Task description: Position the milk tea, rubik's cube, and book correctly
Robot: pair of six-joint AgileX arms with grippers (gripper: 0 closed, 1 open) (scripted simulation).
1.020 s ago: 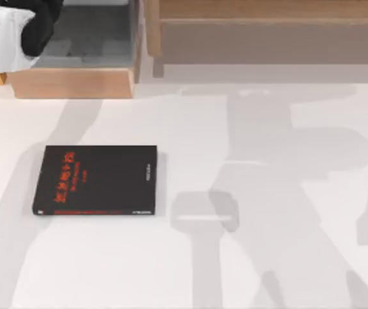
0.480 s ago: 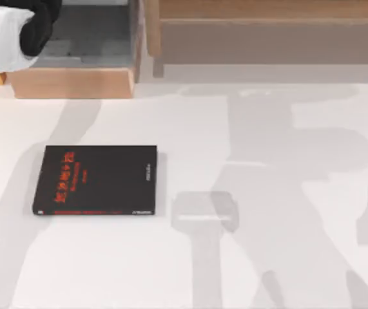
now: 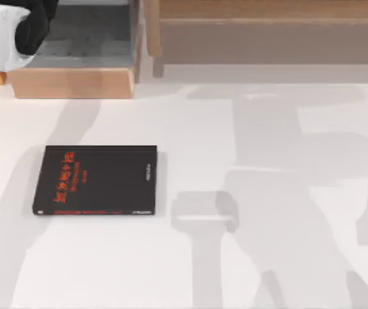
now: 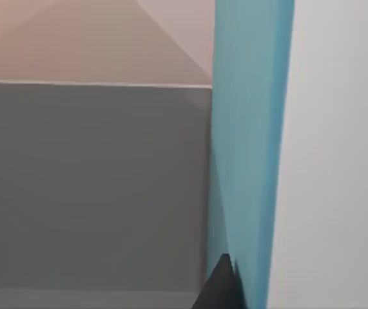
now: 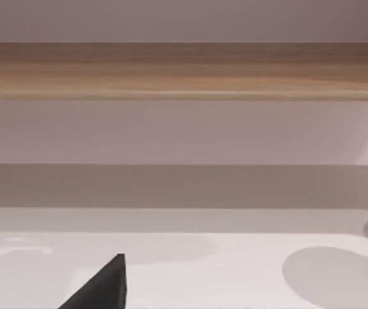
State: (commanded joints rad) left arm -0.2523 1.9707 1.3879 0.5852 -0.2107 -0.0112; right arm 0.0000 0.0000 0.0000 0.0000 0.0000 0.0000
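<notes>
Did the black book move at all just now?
No. The book lies flat in the same spot on the table, just as far from the wooden drawer as before.

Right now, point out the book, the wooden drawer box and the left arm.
book (image 3: 96,180), top view, centre of its black cover.
wooden drawer box (image 3: 74,82), top view, its front wall.
left arm (image 3: 6,32), top view, its white casing.

We seem to be at a rendered tabletop workspace, a study or office corner: a plain white table (image 3: 248,193), a wooden shelf unit (image 3: 261,32) along its far edge, an open wooden drawer (image 3: 74,82), and a book (image 3: 96,179) lying flat
</notes>
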